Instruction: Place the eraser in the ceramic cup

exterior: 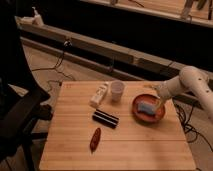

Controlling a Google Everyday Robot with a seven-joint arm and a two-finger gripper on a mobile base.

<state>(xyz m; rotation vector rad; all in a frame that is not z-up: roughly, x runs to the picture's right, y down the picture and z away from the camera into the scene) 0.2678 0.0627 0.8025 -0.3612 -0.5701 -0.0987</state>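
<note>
Now, what you have in front of you:
Table (140, 145): pale wooden planks, filling the lower frame.
Room: dim, with a dark chair (17, 110) at left and cables (57, 65) on the floor behind.
Ceramic cup (117, 91): upright, upper middle of the table.
Eraser (105, 118): black block at table centre, apart from the cup.
Gripper (160, 102): over the orange bowl (155, 118) at right; you cannot tell its grip.
</note>
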